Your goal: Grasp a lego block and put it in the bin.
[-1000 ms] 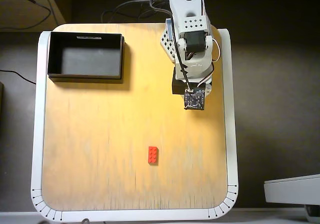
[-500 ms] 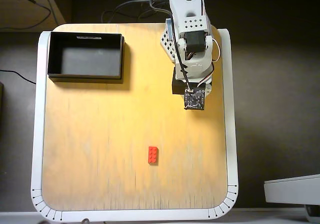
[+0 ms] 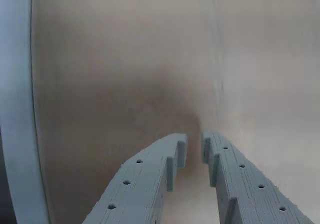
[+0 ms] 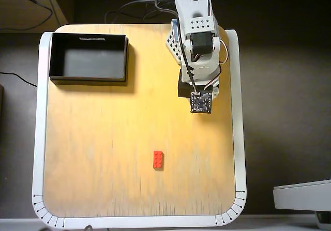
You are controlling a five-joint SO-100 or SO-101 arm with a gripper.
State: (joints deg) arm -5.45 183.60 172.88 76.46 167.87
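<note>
In the overhead view the red lego block (image 4: 158, 159) lies flat on the wooden table, in the lower middle. The black bin (image 4: 88, 78) stands at the table's upper left corner with nothing in it. The arm (image 4: 199, 60) reaches in from the top right, and its wrist board (image 4: 201, 102) covers the gripper from above, well up and to the right of the block. In the wrist view the gripper (image 3: 192, 146) hangs over bare wood, its two grey fingers (image 3: 150, 179) nearly together with nothing between them. Neither block nor bin shows in the wrist view.
The wooden tabletop (image 4: 103, 133) has a raised white rim (image 4: 240, 138), which also appears as a white rim (image 3: 15, 134) at the wrist view's left edge. Cables (image 4: 134, 9) lie behind the table. A white device (image 4: 302, 195) sits off the table at lower right.
</note>
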